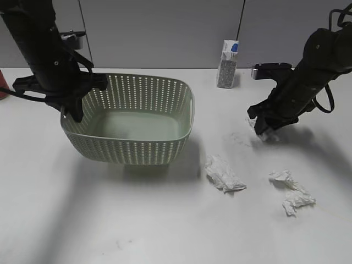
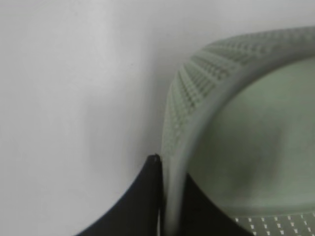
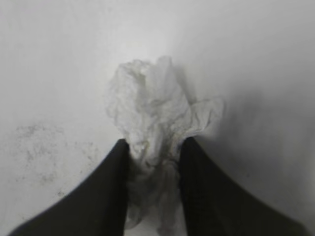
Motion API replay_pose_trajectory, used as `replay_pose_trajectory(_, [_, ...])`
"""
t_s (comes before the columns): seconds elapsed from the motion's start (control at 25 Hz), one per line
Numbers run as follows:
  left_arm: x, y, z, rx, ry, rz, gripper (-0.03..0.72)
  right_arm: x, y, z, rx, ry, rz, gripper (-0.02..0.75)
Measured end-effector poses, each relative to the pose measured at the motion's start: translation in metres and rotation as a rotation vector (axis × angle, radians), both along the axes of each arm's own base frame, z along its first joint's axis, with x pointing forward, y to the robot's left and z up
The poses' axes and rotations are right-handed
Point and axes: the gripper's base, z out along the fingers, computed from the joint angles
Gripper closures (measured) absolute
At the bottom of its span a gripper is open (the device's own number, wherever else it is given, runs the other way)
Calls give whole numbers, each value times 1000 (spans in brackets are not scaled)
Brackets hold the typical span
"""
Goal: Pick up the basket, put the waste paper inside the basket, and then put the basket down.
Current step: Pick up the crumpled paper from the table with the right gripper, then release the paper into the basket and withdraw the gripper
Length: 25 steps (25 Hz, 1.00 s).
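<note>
The pale green basket (image 1: 137, 118) hangs tilted a little above the table at the left. My left gripper (image 1: 70, 110) is shut on its left wall, one finger inside and one outside; the wall shows between the fingers in the left wrist view (image 2: 172, 196). My right gripper (image 1: 264, 131) is closing on one wad of waste paper (image 3: 155, 118) at the right, low over the table. A second wad (image 1: 223, 175) and a third wad (image 1: 291, 192) lie on the table in front.
An upright white-grey carton with a blue mark (image 1: 227, 64) stands at the back by the wall. A red object (image 1: 3, 91) shows at the far left edge. The white table (image 1: 165, 225) spreads in front of the basket.
</note>
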Motion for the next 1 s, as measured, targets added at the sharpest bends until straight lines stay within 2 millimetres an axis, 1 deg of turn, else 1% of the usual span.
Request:
replay_pose_trajectory(0.08, [0,0,0,0,0,0,685,-3,0,-1,2,31,5,614])
replay_pose_trajectory(0.12, [0,0,0,0,0,0,685,-4,0,0,4,42,6,668])
replay_pose_trajectory(0.2, [0,0,0,0,0,0,685,-7,1,4,9,63,14,673])
replay_pose_trajectory(0.24, [0,0,0,0,0,0,685,-8,1,9,11,61,22,674])
replay_pose_trajectory(0.32, [0,0,0,1,0,0,685,-9,3,29,37,21,27,674])
replay_pose_trajectory(0.4, [0,0,0,2,-1,-1,685,-12,6,63,92,-53,25,674])
replay_pose_trajectory(0.48, [0,0,0,4,-1,-2,685,-18,14,99,175,-130,28,674])
replay_pose_trajectory(0.56, [0,0,0,4,-2,-2,685,-31,30,136,248,-216,81,674])
replay_pose_trajectory(0.64, [0,0,0,6,-3,-2,685,-48,52,167,305,-297,171,674])
replay_pose_trajectory(0.68, [0,0,0,6,-3,-2,685,-58,66,180,327,-336,223,674])
replay_pose_trajectory(0.76, [0,1,0,7,-4,-3,685,-74,90,198,358,-403,301,674])
replay_pose_trajectory(0.8, [0,1,0,7,-4,-3,685,-82,103,203,369,-426,336,674])
replay_pose_trajectory(0.88, [0,1,0,7,-4,-3,685,-93,126,205,384,-460,383,674])
replay_pose_trajectory(0.96, [0,1,0,8,-4,-3,685,-100,148,199,391,-467,423,674])
replay_pose_trajectory(1.0, [0,1,0,8,-4,-3,685,-102,156,194,390,-467,435,674])
